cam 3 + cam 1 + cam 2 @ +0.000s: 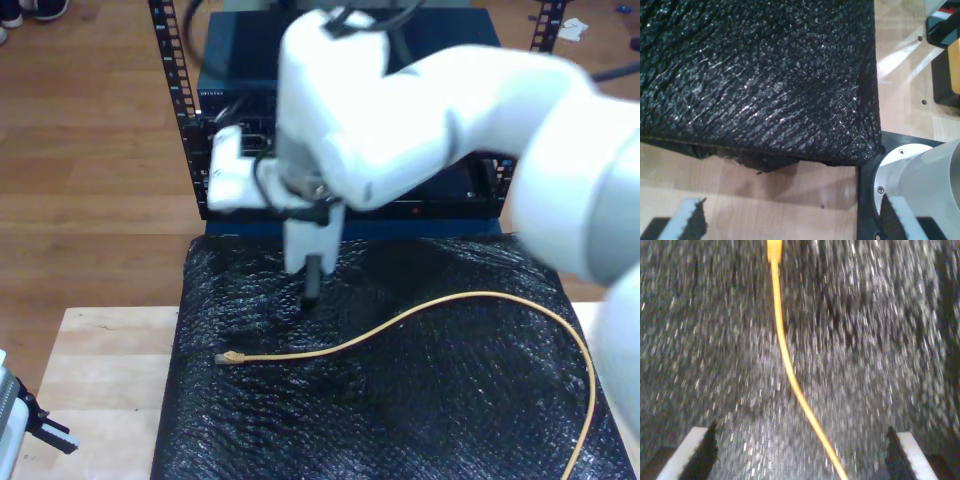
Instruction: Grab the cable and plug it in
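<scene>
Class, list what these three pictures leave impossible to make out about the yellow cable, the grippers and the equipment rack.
1. Thin yellow-orange cable: its far end runs off the exterior view's bottom edge.
2. Its small plug tip: too small there; blurred in the second wrist view.
3. My second gripper: motion blur smears the black textured mat.
4. Dark equipment rack: its ports are hidden behind the white arm.

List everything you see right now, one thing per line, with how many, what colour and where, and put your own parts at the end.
cable: one, yellow-orange, lying across the black mat, plug end toward the exterior view's left
black mat: one, black and shiny, covering the wooden table
wooden table: one, light wood, under the mat
equipment rack: one, black and dark blue, behind the table
my second gripper: one, open, straddling the cable above the mat
my first gripper: one, open, over bare table beside the mat's corner
</scene>
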Motion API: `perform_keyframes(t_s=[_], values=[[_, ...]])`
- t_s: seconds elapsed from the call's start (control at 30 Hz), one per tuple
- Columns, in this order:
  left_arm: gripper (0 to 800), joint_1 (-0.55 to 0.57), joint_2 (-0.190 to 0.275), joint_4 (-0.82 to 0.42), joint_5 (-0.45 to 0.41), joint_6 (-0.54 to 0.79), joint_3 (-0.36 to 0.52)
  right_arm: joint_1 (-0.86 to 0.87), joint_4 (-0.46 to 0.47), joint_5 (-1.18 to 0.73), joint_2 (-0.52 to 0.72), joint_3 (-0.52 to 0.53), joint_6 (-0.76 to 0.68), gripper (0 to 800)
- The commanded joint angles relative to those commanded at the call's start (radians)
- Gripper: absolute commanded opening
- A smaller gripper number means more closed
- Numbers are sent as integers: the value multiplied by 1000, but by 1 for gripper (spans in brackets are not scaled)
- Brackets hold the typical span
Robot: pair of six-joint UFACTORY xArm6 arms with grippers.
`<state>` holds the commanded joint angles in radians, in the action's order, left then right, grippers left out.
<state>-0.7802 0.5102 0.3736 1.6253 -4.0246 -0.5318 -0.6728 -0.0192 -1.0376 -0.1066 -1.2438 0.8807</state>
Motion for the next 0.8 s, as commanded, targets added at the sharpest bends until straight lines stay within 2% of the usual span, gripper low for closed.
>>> perform_keyframes(t_s=[0.13,0.33,0.73,0.8], values=[[800,0,-2,0,0,0,0,-34,20,63,-75,0,-69,789],[800,0,-2,0,-2,0,11,-72,26,118,-167,-9,-74,788],[800,0,0,0,0,2,11,-97,43,167,-236,-14,-74,771],[800,0,0,0,2,3,11,-103,44,167,-244,-14,-74,749]])
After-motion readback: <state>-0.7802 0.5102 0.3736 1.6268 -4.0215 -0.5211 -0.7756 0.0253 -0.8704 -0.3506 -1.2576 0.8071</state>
